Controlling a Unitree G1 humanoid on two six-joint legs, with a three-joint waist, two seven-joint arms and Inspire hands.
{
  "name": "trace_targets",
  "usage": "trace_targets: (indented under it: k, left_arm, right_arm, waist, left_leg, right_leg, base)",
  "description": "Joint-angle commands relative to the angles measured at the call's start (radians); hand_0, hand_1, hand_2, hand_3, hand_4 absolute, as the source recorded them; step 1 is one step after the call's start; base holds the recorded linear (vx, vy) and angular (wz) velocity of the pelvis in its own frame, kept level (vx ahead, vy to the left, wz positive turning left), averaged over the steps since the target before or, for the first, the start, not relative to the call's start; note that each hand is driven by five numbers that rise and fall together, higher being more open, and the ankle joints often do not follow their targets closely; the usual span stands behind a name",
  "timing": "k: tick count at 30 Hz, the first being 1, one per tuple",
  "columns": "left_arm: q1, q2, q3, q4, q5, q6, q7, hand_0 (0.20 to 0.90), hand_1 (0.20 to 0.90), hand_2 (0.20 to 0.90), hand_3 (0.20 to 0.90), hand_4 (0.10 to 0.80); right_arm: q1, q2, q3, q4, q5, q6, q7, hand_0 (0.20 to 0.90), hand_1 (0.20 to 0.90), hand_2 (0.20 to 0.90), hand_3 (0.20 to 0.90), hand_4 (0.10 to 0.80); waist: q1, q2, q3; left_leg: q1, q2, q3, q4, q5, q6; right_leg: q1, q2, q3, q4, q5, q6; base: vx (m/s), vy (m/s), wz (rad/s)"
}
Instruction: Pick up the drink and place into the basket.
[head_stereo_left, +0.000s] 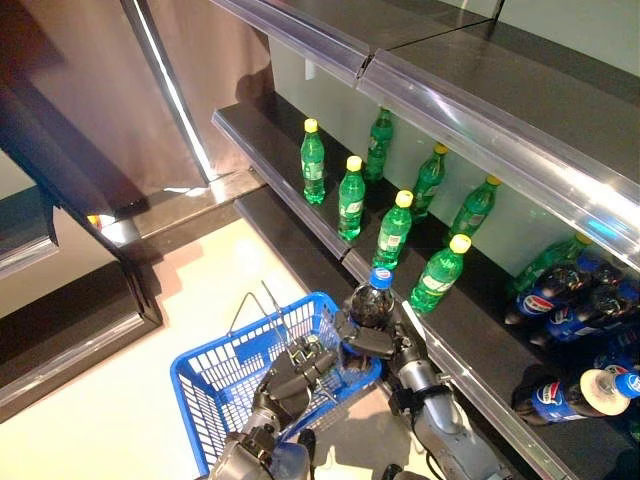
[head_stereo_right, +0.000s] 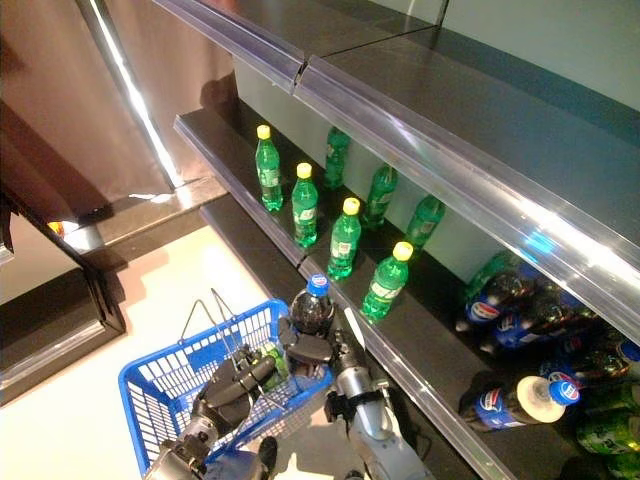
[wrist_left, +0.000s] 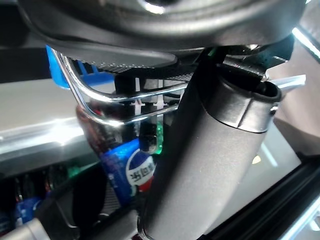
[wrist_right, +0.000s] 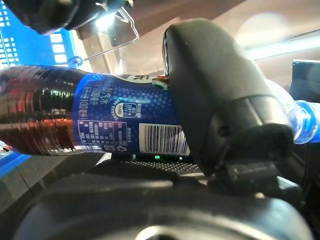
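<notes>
The right hand (head_stereo_left: 375, 338) has its fingers wrapped round the cola bottle (head_stereo_left: 371, 300), upright and clear of the shelf (head_stereo_left: 470, 360). The picking is done. The left hand (head_stereo_left: 300, 375), curled round the wire handle (wrist_left: 107, 102), holds the blue basket (head_stereo_left: 215, 385) just beside the bottle, which is not yet inside.

The drink's (wrist_right: 35, 115) blue label (wrist_right: 125, 122) carries a barcode and tiny, illegible print.

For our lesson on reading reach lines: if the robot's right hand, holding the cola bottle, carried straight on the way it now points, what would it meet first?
Probably the blue basket. The right hand grips the cola bottle at the basket's rim, pointing toward the left hand on the wire handles. Depth is unclear, so the handles or that hand might come first.
</notes>
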Motion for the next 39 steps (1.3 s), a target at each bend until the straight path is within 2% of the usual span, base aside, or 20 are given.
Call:
trace_targets:
  k: [1,16,30,36,38,39]
  left_arm:
    - [-0.080,-0.045,-0.067,-0.322,0.021,-0.074,-0.227,0.300,0.300,0.300,0.200,0.100]
    - [-0.097,-0.055,-0.170,-0.309,0.016,-0.005,-0.310,0.300,0.300,0.300,0.200,0.100]
    - [-0.117,-0.055,-0.248,-0.301,-0.004,0.025,-0.311,0.300,0.300,0.300,0.200,0.100]
    - [-0.129,-0.060,-0.273,-0.291,-0.005,0.027,-0.303,0.300,0.300,0.300,0.200,0.100]
    - [-0.133,-0.063,-0.278,-0.283,-0.007,0.038,-0.304,0.300,0.300,0.300,0.200,0.100]
    - [-0.131,-0.066,-0.279,-0.281,-0.001,0.045,-0.306,0.300,0.300,0.300,0.200,0.100]
  right_arm:
    - [-0.132,0.058,0.013,-0.056,0.012,-0.155,-0.003,0.300,0.300,0.300,0.200,0.100]
    - [-0.181,0.109,0.067,0.191,0.059,-0.110,0.007,0.300,0.300,0.300,0.200,0.100]
    - [-0.255,0.164,0.097,0.316,0.118,-0.069,-0.021,0.300,0.300,0.300,0.200,0.100]
    - [-0.283,0.198,0.109,0.381,0.150,0.019,0.014,0.300,0.300,0.300,0.200,0.100]
    - [-0.288,0.210,0.120,0.429,0.156,0.105,0.062,0.300,0.300,0.300,0.200,0.100]
    - [-0.290,0.214,0.128,0.444,0.158,0.120,0.082,0.300,0.300,0.300,0.200,0.100]
  waist:
    - [0.020,-0.008,-0.120]
    - [0.059,-0.012,-0.098]
    - [0.073,-0.003,-0.083]
    - [0.080,-0.001,-0.074]
    - [0.086,-0.002,-0.070]
    - [0.090,-0.003,-0.069]
  left_leg:
    - [-0.072,0.102,-0.012,0.210,-0.035,-0.076]
    - [-0.135,0.087,-0.054,0.291,-0.050,-0.078]
    - [-0.168,0.064,-0.077,0.337,-0.059,-0.075]
    - [-0.186,0.059,-0.076,0.355,-0.064,-0.073]
    - [-0.194,0.055,-0.078,0.363,-0.065,-0.071]
    - [-0.196,0.054,-0.079,0.365,-0.065,-0.071]
  right_leg:
    - [-0.044,-0.127,0.000,0.040,0.151,0.057]
    - [-0.041,-0.144,-0.043,0.073,0.152,0.056]
    - [-0.063,-0.155,-0.053,0.105,0.157,0.056]
    - [-0.075,-0.163,-0.058,0.119,0.159,0.061]
    - [-0.079,-0.166,-0.060,0.123,0.162,0.063]
    - [-0.078,-0.166,-0.062,0.123,0.163,0.064]
  base:
    - [0.008,0.010,0.06]
    - [0.034,0.010,0.11]
    - [0.034,0.012,0.06]
    - [0.036,0.011,0.05]
    - [0.045,-0.004,0.09]
    - [0.044,-0.013,0.14]
